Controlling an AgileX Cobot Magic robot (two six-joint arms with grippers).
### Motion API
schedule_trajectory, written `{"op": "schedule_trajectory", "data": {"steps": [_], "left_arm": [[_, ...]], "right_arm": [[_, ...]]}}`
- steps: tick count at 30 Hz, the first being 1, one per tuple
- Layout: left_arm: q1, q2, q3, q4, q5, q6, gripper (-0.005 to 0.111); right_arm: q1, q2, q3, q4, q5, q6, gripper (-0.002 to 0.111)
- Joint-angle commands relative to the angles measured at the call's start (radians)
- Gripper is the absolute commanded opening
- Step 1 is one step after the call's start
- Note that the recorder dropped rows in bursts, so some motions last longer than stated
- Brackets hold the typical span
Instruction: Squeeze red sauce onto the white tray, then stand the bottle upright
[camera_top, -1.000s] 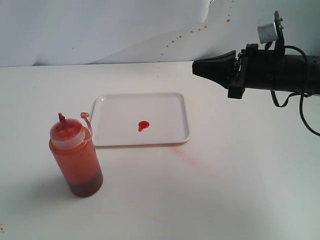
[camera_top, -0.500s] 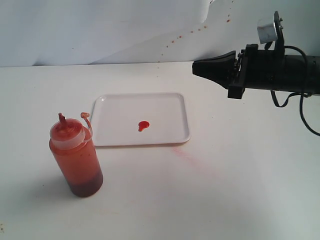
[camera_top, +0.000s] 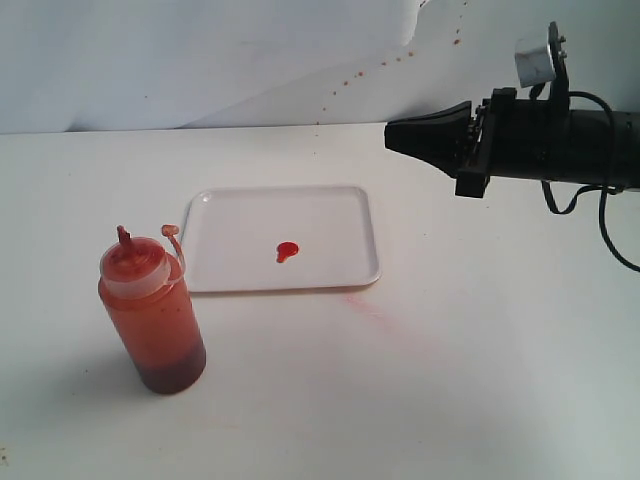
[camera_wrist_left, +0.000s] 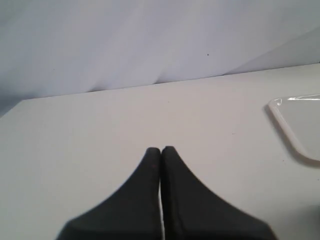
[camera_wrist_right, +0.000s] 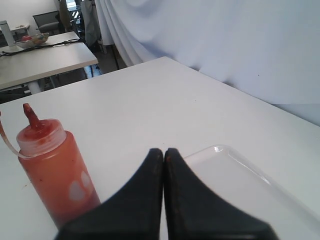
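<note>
While nothing on the table has shifted over the past second, the red sauce (camera_top: 287, 251) dots the white tray (camera_top: 230, 272) mid-worktop (camera_top: 450, 380). The bottle (camera_top: 150, 315) stands upright toward the near edge. Left fingers (camera_wrist_left: 150, 167) and right fingers (camera_top: 430, 135), pressed together, hold nothing, so the task looks finished.

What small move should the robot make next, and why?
Probably just draw the right gripper back, away from the white tray; nothing seems left to do. The red sauce lies on the tray, the bottle stands upright on the table beside it, and this gripper and the left gripper are both shut, holding nothing.
</note>
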Motion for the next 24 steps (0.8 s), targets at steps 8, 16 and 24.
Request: {"op": "schedule_trajectory", "data": {"steps": [8,16,24], "left_arm": [[-0.004,-0.003,0.005,0.136,0.019,-0.271,0.000],[-0.004,-0.003,0.005,0.136,0.019,-0.251,0.000],[-0.015,-0.003,0.005,0.136,0.019,-0.251,0.000]], "right_arm": [[0.001,-0.006,-0.008,0.006,0.006,-0.006,0.000],[0.001,-0.006,-0.008,0.006,0.006,-0.006,0.000],[0.001,-0.006,-0.008,0.006,0.006,-0.006,0.000]]}}
